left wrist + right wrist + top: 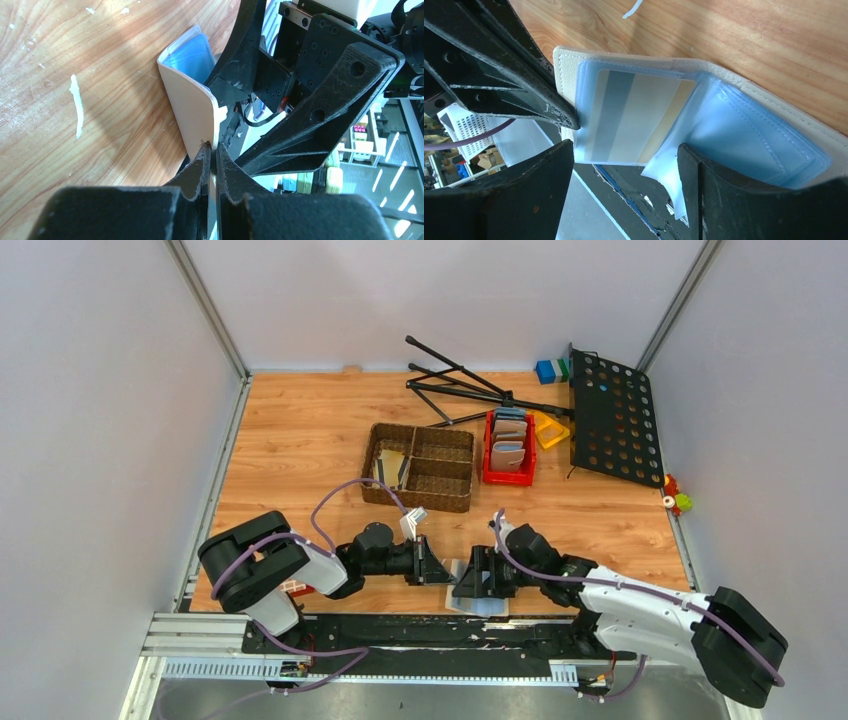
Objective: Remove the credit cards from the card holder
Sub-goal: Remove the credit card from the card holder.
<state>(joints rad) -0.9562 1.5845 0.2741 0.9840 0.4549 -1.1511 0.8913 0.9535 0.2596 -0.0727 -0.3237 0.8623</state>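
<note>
The card holder [566, 65] is a beige wallet lying open at the table's near edge, its pale blue-grey pockets facing up. One pocket holds credit cards [639, 117], showing grey, whitish and tan-gold stripes. My left gripper [212, 150] is shut on the wallet's beige flap [192, 110] and holds it raised. My right gripper [626, 165] is open, with its two fingers on either side of the card pocket's lower edge, and a loose clear pocket leaf [669, 172] lies by its right finger. In the top view both grippers meet over the wallet [478, 606].
A brown woven basket [420, 468] stands behind the grippers. A red bin [508, 448] holds other wallets. A black folded stand [470, 385] and a black perforated plate [612, 420] lie at the back right. The table's front edge and black rail [400, 630] are just below the wallet.
</note>
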